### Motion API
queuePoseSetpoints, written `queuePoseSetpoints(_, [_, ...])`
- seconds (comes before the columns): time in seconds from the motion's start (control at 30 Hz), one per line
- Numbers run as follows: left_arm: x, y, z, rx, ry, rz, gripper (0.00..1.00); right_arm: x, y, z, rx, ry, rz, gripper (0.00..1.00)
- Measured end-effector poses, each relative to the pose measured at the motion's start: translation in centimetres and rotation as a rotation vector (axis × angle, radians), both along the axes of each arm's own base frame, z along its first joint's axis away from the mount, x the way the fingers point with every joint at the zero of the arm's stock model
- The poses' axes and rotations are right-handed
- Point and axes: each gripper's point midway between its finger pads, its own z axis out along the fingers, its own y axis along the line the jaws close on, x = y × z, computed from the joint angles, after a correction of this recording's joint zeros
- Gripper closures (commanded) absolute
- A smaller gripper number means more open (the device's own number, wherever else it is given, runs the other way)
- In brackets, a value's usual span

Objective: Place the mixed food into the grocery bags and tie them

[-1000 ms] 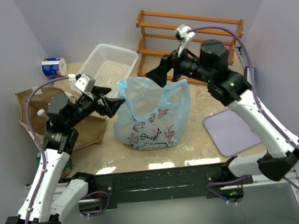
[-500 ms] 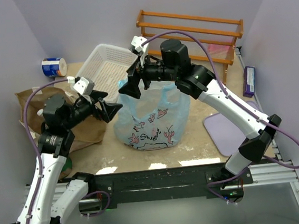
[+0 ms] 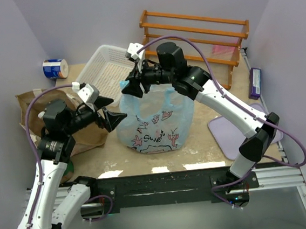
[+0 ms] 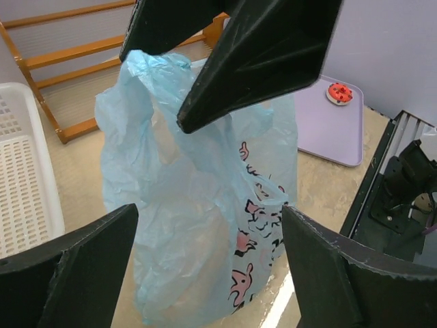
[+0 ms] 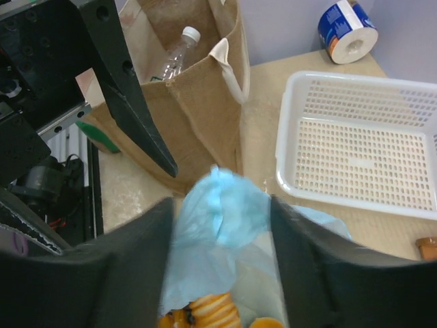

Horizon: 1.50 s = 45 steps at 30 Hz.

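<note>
- One light blue grocery bag [image 3: 154, 122] stands upright at the middle of the bench [image 3: 108, 154], with orange food [image 5: 205, 311] inside; the brown paper bag [image 3: 92, 132] to its left holds a clear bottle [image 5: 174, 51].
- Right claw [image 3: 133, 90] straddles the blue bag's left handle loop [image 5: 229, 205]; whether it pinches the film cannot be told.
- Left claw [image 3: 117, 108] gapes wide, apart from the bag.
- Risk: the thin film may slip free or tear, and a lopsided pull could topple the bag.
</note>
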Motion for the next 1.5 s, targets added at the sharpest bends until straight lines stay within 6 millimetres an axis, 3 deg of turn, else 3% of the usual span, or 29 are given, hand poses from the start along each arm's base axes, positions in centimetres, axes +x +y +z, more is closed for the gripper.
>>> queuePoseSetpoints(0.03, [-0.1,0.0,0.0,0.002,-0.002,-0.006,0.08,0.0,0.0,0.0,-0.002,-0.007,0.003,0.66])
queuePoseSetpoints(0.1, [-0.2,-0.1,0.0,0.005,-0.009,-0.017,0.06,0.0,0.0,0.0,-0.002,-0.012,0.006,0.76])
queuePoseSetpoints(0.13, [-0.2,-0.2,0.0,0.006,-0.012,-0.022,0.05,0.0,0.0,0.0,-0.001,-0.011,0.007,0.86])
queuePoseSetpoints(0.23, [-0.3,-0.3,0.2,0.007,-0.023,-0.038,0.02,0.0,0.0,0.0,-0.002,-0.011,0.007,1.00])
queuePoseSetpoints(0.37, [0.0,-0.7,0.9,0.001,-0.058,-0.064,0.00,-0.4,-0.3,0.7,0.010,-0.014,0.006,1.00])
queuePoseSetpoints(0.63, [2.6,-2.0,3.4,-0.076,-0.152,-0.100,0.00,-1.8,-1.9,3.6,0.067,-0.038,-0.010,1.00])
queuePoseSetpoints(0.8, [3.7,-2.7,4.3,-0.179,-0.205,-0.108,0.00,-2.2,-2.3,3.1,0.071,-0.013,-0.015,1.00])
queuePoseSetpoints(1.03, [4.1,-4.3,3.6,-0.300,-0.208,-0.181,0.00,-2.3,-2.1,2.3,0.082,0.028,-0.007,1.00])
queuePoseSetpoints(1.23, [3.1,-7.0,3.7,-0.331,-0.226,-0.266,0.00,-2.5,-1.8,2.3,0.109,0.054,0.001,1.00])
queuePoseSetpoints(1.5, [2.2,-8.0,2.3,-0.366,-0.248,-0.303,0.19,-3.0,-1.8,3.2,0.147,0.066,0.009,1.00])
